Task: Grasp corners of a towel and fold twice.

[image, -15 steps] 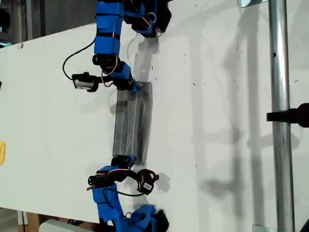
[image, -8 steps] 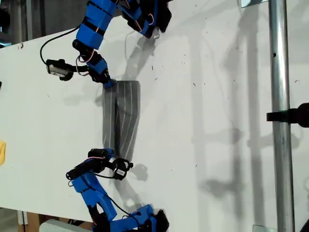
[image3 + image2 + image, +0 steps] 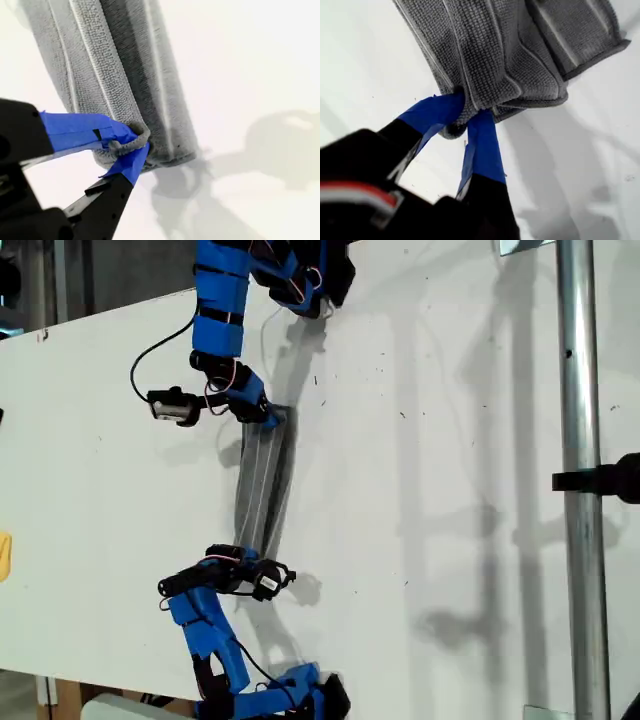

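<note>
White bench (image 3: 450, 490) fills every view, with a metal pole (image 3: 580, 480) standing at the exterior view's right. On it the towel (image 3: 262, 485) is drawn into a long, narrow, folded strip stretched between the two arms.

My first gripper (image 3: 465, 117) has its fingers (image 3: 482, 145) clamped on a bunched corner (image 3: 457, 125), with folded layers fanning out just beyond the tips. My second gripper (image 3: 127, 147) has its fingers (image 3: 85, 130) pinched on a rolled edge (image 3: 131, 141), the strip running away from them.

The bite in each grip looks thin, right at the hem, so a hard pull could slip a corner out. Uneven travel of the arms could skew the fold or spill the loose layers.
</note>
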{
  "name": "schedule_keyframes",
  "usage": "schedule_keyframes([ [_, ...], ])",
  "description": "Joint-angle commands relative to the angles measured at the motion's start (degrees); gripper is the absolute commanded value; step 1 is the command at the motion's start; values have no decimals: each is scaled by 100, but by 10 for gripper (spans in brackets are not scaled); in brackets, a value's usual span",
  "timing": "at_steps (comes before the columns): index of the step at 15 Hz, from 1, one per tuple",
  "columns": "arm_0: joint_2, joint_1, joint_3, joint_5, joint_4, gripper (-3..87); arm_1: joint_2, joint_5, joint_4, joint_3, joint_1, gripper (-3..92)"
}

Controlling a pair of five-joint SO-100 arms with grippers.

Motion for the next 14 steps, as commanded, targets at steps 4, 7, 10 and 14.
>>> schedule_keyframes([
  [4,-633,343,281,-527,-369,-25,-668,246,-976,598,-70,-3],
  [7,-844,-211,325,-396,-659,-11,-844,0,-1116,483,290,-3],
  [10,-729,-642,290,-141,-668,9,-712,-299,-844,396,729,-3],
  [14,-466,-677,211,88,-26,300,-580,-167,-26,422,1063,302],
])
